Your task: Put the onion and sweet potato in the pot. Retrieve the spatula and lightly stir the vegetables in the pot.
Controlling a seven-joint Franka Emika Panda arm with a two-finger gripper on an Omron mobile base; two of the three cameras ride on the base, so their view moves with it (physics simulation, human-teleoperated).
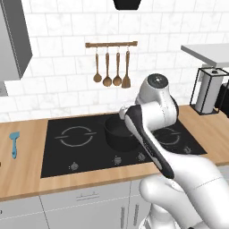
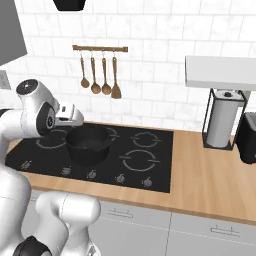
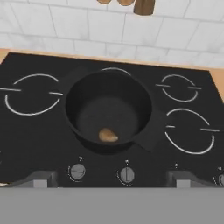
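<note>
1. We see the tabletop (image 1: pixel 27 172), a wooden run along the tiled wall, carrying the black cooktop (image 1: pixel 58 154) near its middle.
2. The pot (image 3: pixel 107 111) stands on the cooktop between the burner rings, near its middle. We judge it heavy, rigid and stable, so it should stay put under light stirring.
3. The spatula (image 1: pixel 14 144) lies flat near the tabletop's left edge, well apart from the cooktop. We judge it light, stiff and slim, so it is best pinched across the narrow handle near mid-length, clear of the wider head.
4. One tan vegetable (image 3: pixel 107 135) rests on the pot's floor against the near wall. It looks firm and rounded, likely to roll when nudged. We cannot make out a second lump.
5. The fingers (image 3: pixel 112 181) hover above the pot's near side, spread wide and holding nothing.
</note>
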